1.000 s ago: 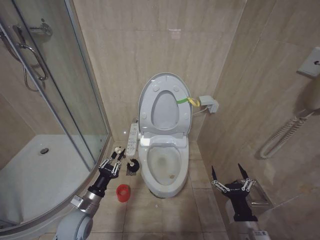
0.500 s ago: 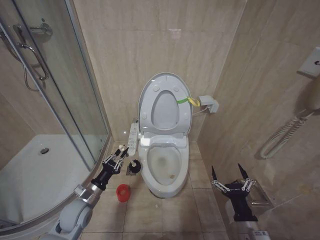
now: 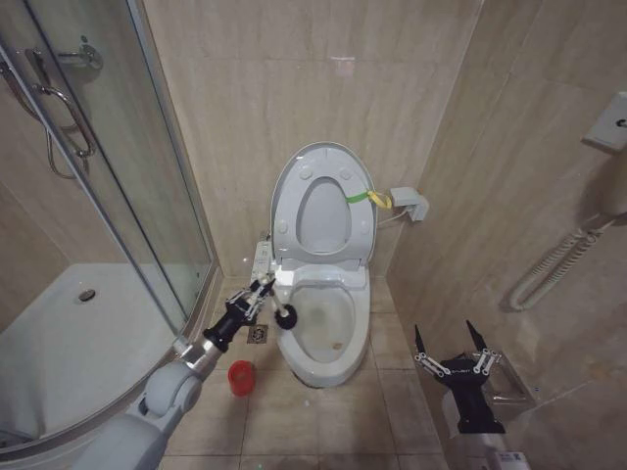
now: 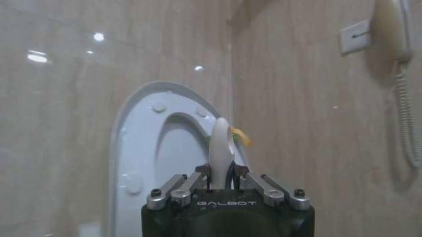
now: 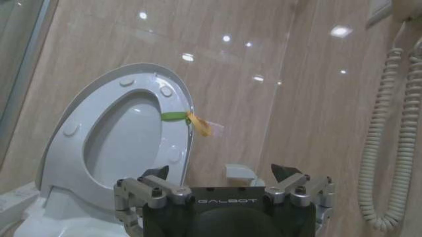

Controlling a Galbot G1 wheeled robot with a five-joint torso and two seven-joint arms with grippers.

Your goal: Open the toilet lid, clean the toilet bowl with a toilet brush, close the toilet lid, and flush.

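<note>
The toilet lid (image 3: 323, 211) stands raised against the back wall, a yellow-green band (image 3: 364, 198) on its edge. Below it the toilet bowl (image 3: 323, 328) lies uncovered, its inside slightly stained. My left gripper (image 3: 261, 296) is shut on the white handle of the toilet brush (image 3: 286, 314), whose dark head hangs at the bowl's left rim. In the left wrist view the gripper (image 4: 220, 174) clamps the handle (image 4: 220, 143) in front of the lid (image 4: 148, 163). The red holder (image 3: 240, 377) stands on the floor left of the bowl. My right gripper (image 3: 452, 345) (image 5: 221, 173) waits open at the lower right.
A curved glass shower door (image 3: 127, 196) and the white shower tray (image 3: 69, 333) fill the left side. The side control panel (image 3: 260, 262) and a floor drain (image 3: 258, 334) sit left of the toilet. A coiled phone cord (image 3: 549, 269) hangs on the right wall.
My left arm has swung to the right, carrying the brush head to the bowl's left rim. The right arm has not moved.
</note>
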